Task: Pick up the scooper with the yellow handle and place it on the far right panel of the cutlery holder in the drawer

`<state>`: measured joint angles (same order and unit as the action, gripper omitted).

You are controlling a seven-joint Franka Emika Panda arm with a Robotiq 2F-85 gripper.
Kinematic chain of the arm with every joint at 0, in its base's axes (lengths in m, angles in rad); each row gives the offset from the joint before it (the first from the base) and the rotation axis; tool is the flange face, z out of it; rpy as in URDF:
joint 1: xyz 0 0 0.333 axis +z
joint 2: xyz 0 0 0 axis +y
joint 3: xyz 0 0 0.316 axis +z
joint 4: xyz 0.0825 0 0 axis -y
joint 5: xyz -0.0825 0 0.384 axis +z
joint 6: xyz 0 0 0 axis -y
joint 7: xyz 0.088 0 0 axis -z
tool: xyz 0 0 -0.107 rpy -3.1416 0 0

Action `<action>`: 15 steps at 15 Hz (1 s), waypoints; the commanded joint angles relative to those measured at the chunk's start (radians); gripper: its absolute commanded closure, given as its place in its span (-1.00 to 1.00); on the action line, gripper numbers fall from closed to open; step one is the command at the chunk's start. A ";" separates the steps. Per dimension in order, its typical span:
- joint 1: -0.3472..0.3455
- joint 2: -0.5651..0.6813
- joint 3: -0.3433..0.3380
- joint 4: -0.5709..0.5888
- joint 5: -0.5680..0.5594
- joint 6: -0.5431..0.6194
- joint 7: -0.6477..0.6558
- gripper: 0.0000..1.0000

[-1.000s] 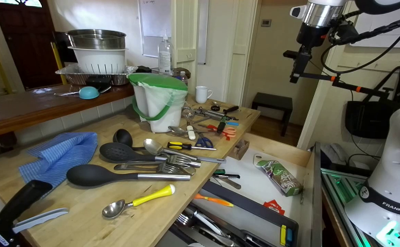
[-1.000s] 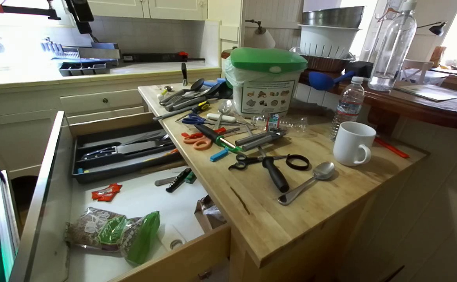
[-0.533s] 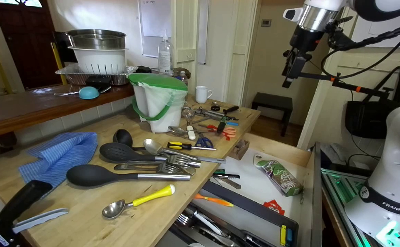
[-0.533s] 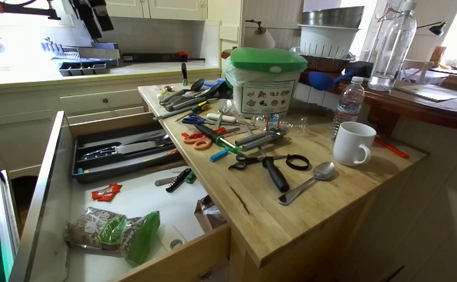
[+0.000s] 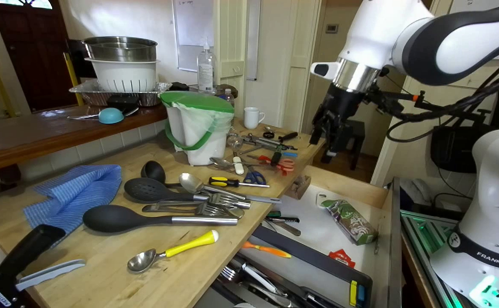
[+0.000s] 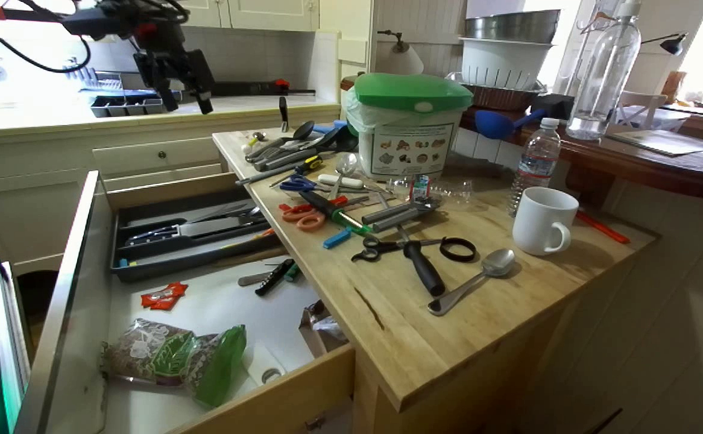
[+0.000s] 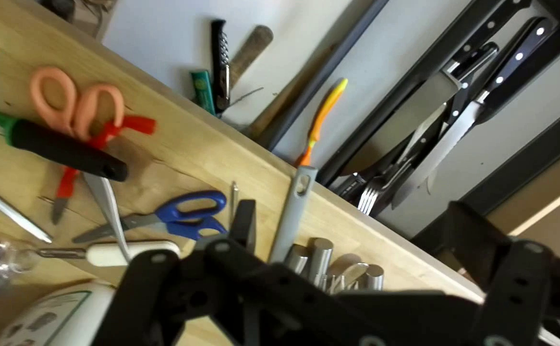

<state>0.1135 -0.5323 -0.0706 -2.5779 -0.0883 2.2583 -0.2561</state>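
Kitchen bench (image 5: 168,278) was cluttered, drawer (image 5: 388,239) pulled out alongside. The jaws were spread, nothing between them, in the air and well apart from the scooper (image 5: 171,252). It lay on the bench near the black spoon (image 5: 159,220), down and left of the jaws in an exterior view, long axis running toward the drawer-side edge, yellow handle (image 5: 194,244) foremost. Wrist view didn't catch it. Next reach probably needed travel first, then jaws turned across that handle.

bright-paned brown door (image 5: 33,60), pale wall (image 5: 121,19), cream cabinets (image 6: 32,205)
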 commanded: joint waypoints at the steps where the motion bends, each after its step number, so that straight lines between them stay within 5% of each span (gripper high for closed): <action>1: 0.049 0.248 -0.016 0.091 0.074 0.136 -0.116 -1.00; 8: 0.010 0.653 0.112 0.429 -0.057 0.210 0.029 -1.00; 15: -0.024 0.844 0.292 0.675 0.207 0.166 -0.320 -1.00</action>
<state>0.1318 0.2445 0.1503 -2.0038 0.0121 2.4760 -0.4076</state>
